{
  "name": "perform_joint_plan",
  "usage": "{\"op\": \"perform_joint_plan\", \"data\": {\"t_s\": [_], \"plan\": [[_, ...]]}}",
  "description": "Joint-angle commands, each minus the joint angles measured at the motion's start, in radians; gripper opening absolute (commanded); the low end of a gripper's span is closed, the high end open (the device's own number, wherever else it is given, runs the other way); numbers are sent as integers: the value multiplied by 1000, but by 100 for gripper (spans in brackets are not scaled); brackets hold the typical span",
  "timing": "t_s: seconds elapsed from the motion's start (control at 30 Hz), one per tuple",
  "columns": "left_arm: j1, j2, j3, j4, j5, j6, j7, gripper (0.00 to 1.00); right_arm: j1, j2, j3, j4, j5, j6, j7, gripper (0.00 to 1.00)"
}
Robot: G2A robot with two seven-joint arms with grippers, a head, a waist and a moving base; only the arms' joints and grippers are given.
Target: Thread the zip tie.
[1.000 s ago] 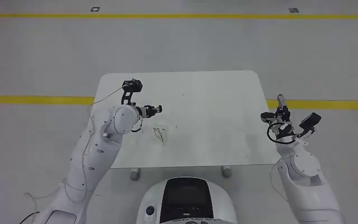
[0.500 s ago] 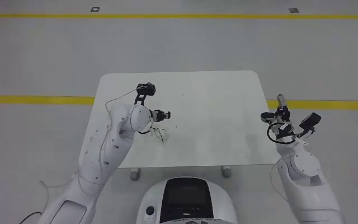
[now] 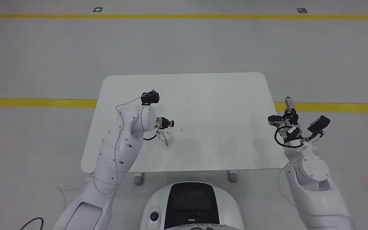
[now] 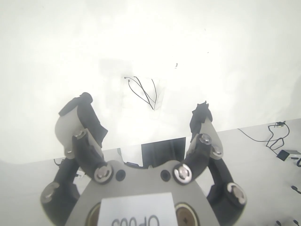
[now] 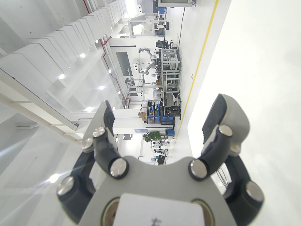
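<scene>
The zip ties lie loose on the white table, in its near-left part, toward the robot's side. From the top view they read as a faint dark tangle. The left wrist view resolves them as a few thin black strands that cross each other low down and fan apart, with small heads at their far ends. All of them lie flat on the table, and nothing grips them. A small dark speck sits on the surface a little beyond them.

The left gripper hangs just beside the ties on their far side. Its own camera shows it spread wide and holding nothing, with the strands lying between the two black fingertips and farther out.

The right gripper is well apart from them, off the table's right edge. In its wrist view it is also spread and empty, turned toward the hall, with the table along one side and the floor's yellow line beside it.
</scene>
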Motion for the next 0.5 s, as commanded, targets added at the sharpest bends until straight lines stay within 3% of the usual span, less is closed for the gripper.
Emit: {"op": "perform_joint_plan", "data": {"t_s": [0.0, 0.1, 0.23, 0.47], "plan": [[0, 0, 0, 0, 0, 0, 0, 100, 0, 0, 0, 0, 0, 0, 0, 100], [5, 0, 4, -3, -2, -4, 6, 100, 0, 0, 0, 0, 0, 0, 0, 100], [41, -6, -1, -6, 14, 0, 11, 100, 0, 0, 0, 0, 0, 0, 0, 100], [84, -46, -52, 22, 33, 0, -1, 100, 0, 0, 0, 0, 0, 0, 0, 100]]}}
